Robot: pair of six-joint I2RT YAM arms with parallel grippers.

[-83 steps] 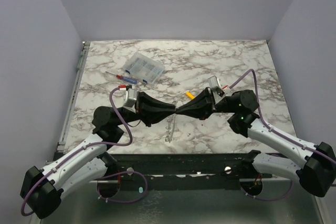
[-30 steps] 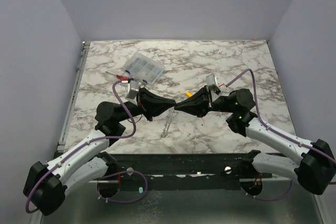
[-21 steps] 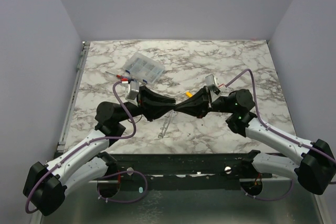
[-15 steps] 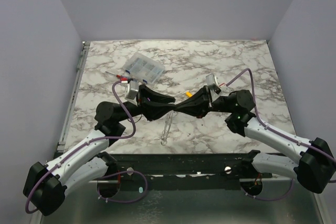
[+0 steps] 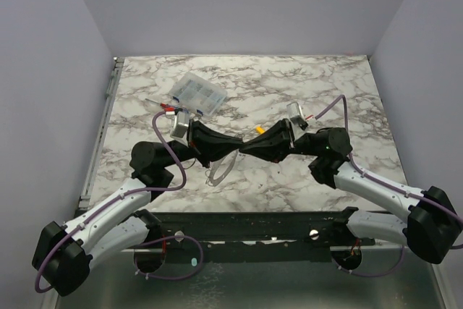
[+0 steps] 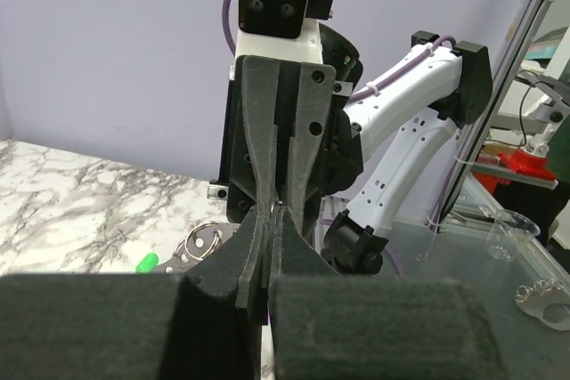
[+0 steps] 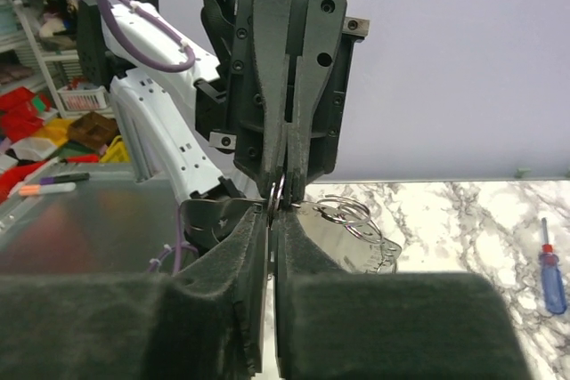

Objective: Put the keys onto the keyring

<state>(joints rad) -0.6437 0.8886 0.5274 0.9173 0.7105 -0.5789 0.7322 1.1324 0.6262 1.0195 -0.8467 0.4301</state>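
Observation:
My left gripper point(image 5: 235, 149) and right gripper point(image 5: 247, 148) meet tip to tip above the table's front middle. Both are shut on the keyring point(image 5: 221, 167), a thin pale grey loop that hangs below the tips and leans left. In the left wrist view my gripper point(image 6: 272, 213) pinches a thin metal ring, with more rings point(image 6: 207, 243) and a flat grey metal piece just left of the fingers. In the right wrist view my gripper point(image 7: 279, 203) pinches the same ring edge-on, and a flat metal piece with coiled rings point(image 7: 349, 214) hangs to its right.
A clear plastic compartment box point(image 5: 197, 94) lies at the back left with a red-and-blue screwdriver point(image 5: 166, 106) beside it; the screwdriver also shows in the right wrist view point(image 7: 552, 271). A short yellow stick point(image 5: 260, 130) lies behind the right gripper. The table's front edge point(image 5: 239, 212) is close below the arms.
The grippers have stayed tip to tip and moved slightly back. The keyring below them has turned from a thin edge-on strip into an open loop swung to the left.

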